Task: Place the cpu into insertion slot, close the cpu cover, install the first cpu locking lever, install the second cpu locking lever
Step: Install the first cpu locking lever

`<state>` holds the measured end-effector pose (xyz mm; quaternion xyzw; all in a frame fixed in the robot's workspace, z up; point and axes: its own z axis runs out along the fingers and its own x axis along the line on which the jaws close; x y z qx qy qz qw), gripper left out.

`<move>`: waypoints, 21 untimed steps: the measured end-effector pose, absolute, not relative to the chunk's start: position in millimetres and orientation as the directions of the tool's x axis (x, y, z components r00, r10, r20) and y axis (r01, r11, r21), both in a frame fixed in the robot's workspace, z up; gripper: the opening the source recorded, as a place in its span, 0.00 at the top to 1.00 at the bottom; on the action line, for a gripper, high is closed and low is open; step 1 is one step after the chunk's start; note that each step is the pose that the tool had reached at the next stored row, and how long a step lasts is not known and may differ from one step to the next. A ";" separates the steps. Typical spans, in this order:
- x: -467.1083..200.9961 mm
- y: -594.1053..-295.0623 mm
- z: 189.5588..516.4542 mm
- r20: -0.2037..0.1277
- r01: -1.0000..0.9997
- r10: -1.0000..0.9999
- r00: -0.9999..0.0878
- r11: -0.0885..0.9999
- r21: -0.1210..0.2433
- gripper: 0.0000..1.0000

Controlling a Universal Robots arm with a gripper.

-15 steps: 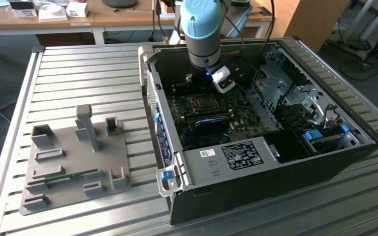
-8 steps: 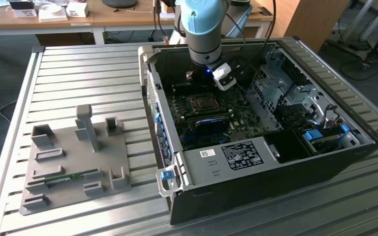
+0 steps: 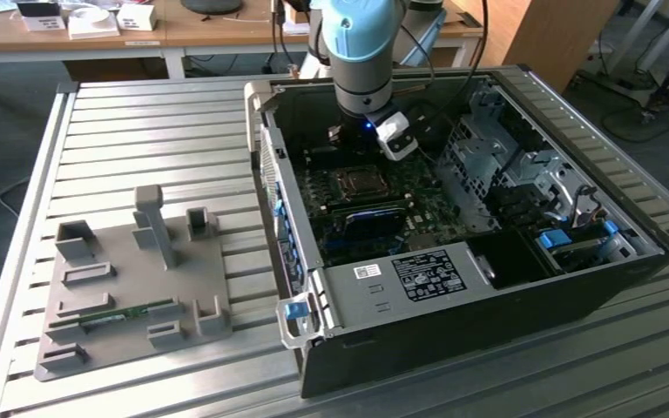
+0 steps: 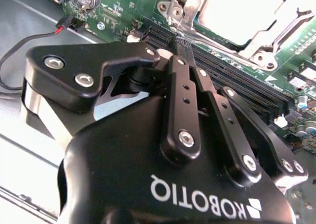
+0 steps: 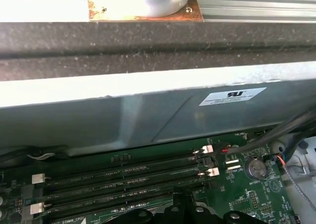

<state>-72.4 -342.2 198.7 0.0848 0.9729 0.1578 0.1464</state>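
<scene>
Black gripper links reach down toward the green motherboard in the second wrist view, and the two fingers run side by side to meet at their tips, pressed together with nothing visibly held between them, just at the edge of the long black memory slots. Beyond those tips lies the cpu, its pale metal top seated in the insertion slot under the silvery cpu cover, which lies flat around it; a thin metal lever runs along the side of the cover nearest the fingertips. In the exterior view the pale blue arm comes down into the open computer case, which lies on a slatted metal table, and the insertion slot sits on the board just below the wrist. A grey fixture plate rests on the table toward the exterior view's left, well apart from the case. The first wrist view looks along the memory slots toward the case's grey inner wall
</scene>
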 end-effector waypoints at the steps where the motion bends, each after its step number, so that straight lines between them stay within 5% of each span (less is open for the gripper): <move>1: -72.4 -342.2 198.7 -0.258 0.119 0.211 -0.943 0.936 0.332 0.89; 21: -72.0 -342.1 204.6 -0.256 0.120 0.210 -0.944 0.936 0.330 0.89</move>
